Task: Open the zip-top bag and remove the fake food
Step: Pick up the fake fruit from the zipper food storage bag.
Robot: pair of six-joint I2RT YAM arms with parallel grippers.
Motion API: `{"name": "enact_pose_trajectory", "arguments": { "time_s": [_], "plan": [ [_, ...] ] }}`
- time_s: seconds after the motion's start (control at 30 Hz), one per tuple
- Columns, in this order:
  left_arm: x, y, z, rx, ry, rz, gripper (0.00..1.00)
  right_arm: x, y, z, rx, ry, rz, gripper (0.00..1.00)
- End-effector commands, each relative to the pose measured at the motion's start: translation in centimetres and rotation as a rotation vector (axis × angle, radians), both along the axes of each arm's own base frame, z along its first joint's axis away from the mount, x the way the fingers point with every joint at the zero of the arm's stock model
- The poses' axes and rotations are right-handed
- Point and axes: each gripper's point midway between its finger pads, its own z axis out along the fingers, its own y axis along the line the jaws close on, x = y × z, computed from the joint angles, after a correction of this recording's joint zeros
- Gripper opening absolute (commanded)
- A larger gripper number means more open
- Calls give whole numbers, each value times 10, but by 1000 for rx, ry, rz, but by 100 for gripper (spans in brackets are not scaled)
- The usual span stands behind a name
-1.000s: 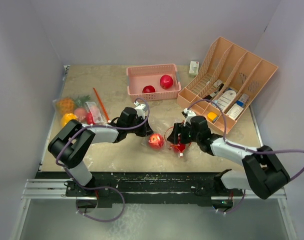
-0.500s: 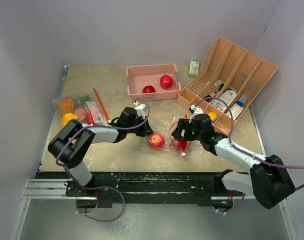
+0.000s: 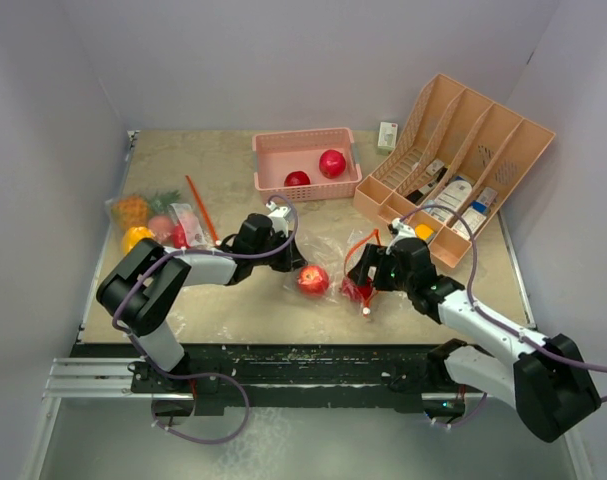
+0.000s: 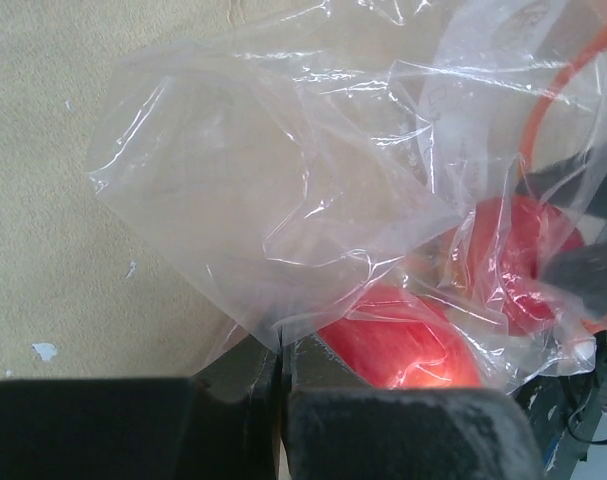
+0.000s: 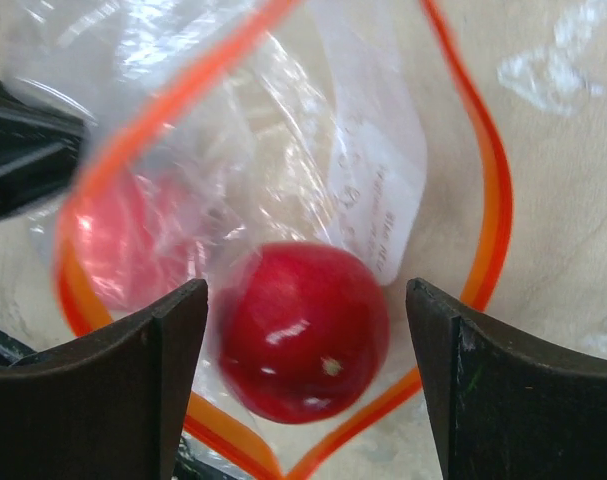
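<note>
A clear zip-top bag (image 3: 333, 262) with an orange zip rim lies open at mid-table. Inside are a red apple-like fruit (image 3: 312, 280) and a smaller red round fruit (image 3: 359, 290). My left gripper (image 3: 288, 262) is shut on the bag's film (image 4: 273, 240) at its closed end, beside the apple (image 4: 403, 345). My right gripper (image 3: 366, 272) is open over the bag's mouth, its fingers (image 5: 173, 390) either side of the small red fruit (image 5: 303, 330), not touching it. The orange rim (image 5: 483, 200) loops around that fruit.
A second bag with a pineapple, yellow pepper and red fruits (image 3: 155, 222) lies at the left. A pink basket (image 3: 305, 165) at the back holds two red fruits. A tan divider rack (image 3: 458, 170) with bottles stands at the right. A small carton (image 3: 387, 134) stands beside it.
My right gripper has pulled back to the right and risen from the bag's mouth; the small red fruit stays in the bag. The left gripper keeps its pinch and place.
</note>
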Motion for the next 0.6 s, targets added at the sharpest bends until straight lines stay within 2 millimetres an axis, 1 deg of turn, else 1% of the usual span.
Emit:
{"name": "enact_pose_trajectory", "arguments": {
  "time_s": [0.0, 0.17, 0.27, 0.3, 0.43, 0.57],
  "plan": [
    [21, -4, 21, -51, -65, 37, 0, -13, -1, -15, 53, 50, -36, 82],
    [32, -7, 31, -54, -87, 47, 0, -19, 0, -31, 60, 81, -27, 81],
    [35, -8, 35, -58, -92, 47, 0, -20, -2, -45, 38, 108, -30, 81],
    [36, -8, 36, -59, -94, 46, 0, -20, 0, -46, 46, 114, -25, 80],
    [37, -4, 38, -49, -101, 57, 0, -17, 3, -40, 60, 103, -27, 68],
    [42, 9, 37, -38, -100, 89, 0, -14, 0, -32, 51, 87, -41, 58]
  ]
}}
